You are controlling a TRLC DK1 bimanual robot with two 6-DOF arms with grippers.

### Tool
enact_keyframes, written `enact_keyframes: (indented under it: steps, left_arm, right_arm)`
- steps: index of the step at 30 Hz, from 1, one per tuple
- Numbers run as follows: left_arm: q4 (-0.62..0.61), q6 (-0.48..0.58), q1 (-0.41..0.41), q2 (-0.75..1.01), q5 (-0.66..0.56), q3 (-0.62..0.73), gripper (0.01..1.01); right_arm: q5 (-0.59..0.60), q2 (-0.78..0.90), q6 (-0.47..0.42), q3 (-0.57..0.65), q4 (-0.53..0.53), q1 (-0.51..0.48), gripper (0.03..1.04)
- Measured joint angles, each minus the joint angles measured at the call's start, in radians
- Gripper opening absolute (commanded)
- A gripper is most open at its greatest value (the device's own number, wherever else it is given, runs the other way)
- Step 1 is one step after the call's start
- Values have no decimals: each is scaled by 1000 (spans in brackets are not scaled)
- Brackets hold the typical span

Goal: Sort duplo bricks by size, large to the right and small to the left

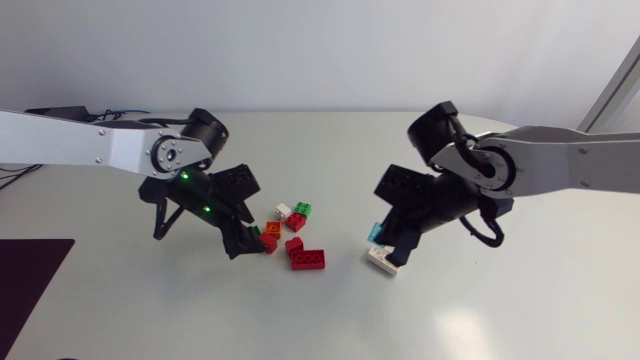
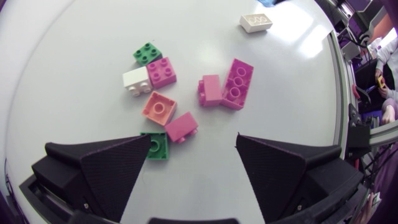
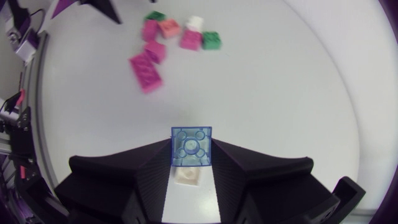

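My right gripper (image 3: 191, 163) is shut on a small blue brick (image 3: 191, 147) (image 1: 376, 232), one finger against each side. Under the fingers a white brick (image 3: 187, 176) (image 1: 382, 259) lies on the table. My left gripper (image 2: 196, 168) (image 1: 245, 238) hangs open over the near edge of the brick pile, with a small green brick (image 2: 154, 145) by one finger. The pile holds a large red brick (image 2: 236, 84) (image 1: 308, 259), small red bricks (image 2: 209, 90), an orange one (image 2: 159, 107), a white one (image 2: 136, 81) and another green one (image 2: 147, 53).
The pile sits mid-table between the two arms (image 1: 290, 230). A dark mat (image 1: 30, 270) lies at the table's front left. Bare tabletop (image 1: 480, 310) stretches to the right and front of the white brick.
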Motion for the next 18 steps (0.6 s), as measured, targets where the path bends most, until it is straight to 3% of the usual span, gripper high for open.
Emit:
enact_keyframes:
  steps: [5, 9, 15, 18]
  left_arm:
    - [-26, 26, 89, -64, 0, -8, 956]
    - [-31, 50, 135, -117, 0, -56, 956]
    - [-40, 56, 148, -182, 0, -122, 957]
    - [-40, 55, 140, -190, 8, -129, 957]
  right_arm:
    - [-18, -17, 56, 3, -69, 235, 269]
    - [-27, 83, 85, 54, -91, 343, 279]
    - [-35, 259, 109, 177, -90, 434, 787]
    - [-35, 293, 113, 214, -87, 434, 911]
